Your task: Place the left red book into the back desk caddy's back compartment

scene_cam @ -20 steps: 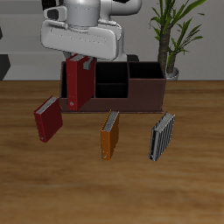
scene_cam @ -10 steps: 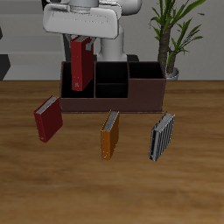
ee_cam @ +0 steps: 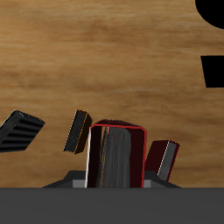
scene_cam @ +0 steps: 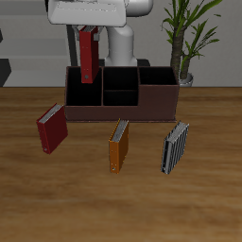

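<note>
Front overhead view — downward wrist close-up

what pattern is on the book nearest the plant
Black and grey stripes on the striped book, clearest in the exterior view.

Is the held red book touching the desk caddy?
Apart. The exterior view shows the left red book hanging from the gripper, its lower edge above the back desk caddy.

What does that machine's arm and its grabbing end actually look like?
The arm is a thick, rounded white column with a darker joint band. Its gripper hangs from a wide, flat light-grey block; in the wrist view its body is plain dark grey. The jaws themselves are mostly hidden.
</note>
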{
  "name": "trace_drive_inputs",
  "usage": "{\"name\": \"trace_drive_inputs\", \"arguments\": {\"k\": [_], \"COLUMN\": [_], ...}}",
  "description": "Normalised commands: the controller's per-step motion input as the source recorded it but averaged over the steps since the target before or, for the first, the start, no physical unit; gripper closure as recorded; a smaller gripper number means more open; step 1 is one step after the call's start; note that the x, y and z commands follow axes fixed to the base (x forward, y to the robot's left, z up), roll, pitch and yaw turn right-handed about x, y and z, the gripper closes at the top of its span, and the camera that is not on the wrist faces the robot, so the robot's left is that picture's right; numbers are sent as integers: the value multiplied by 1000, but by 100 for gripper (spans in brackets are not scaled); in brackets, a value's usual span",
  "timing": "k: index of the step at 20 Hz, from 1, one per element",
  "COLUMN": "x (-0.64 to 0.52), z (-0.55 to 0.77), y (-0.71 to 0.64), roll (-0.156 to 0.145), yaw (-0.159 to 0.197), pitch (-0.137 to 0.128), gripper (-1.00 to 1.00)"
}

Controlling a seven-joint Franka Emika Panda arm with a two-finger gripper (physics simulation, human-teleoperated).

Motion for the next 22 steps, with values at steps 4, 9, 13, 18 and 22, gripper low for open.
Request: {"name": "trace_drive_inputs", "arguments": {"k": [4,9,13,18,22], "x": [-396,-250,-330,-267,-194], "z": [43,-20,-71,-111,-219], "y": [-132,-19,63,101,43], "roll": [-19,0,-8,-20,-51], "yaw": [72,66,76,60,-14], "pitch": [23,13,5,0,36], "gripper": [100,100,100,100,100]}}
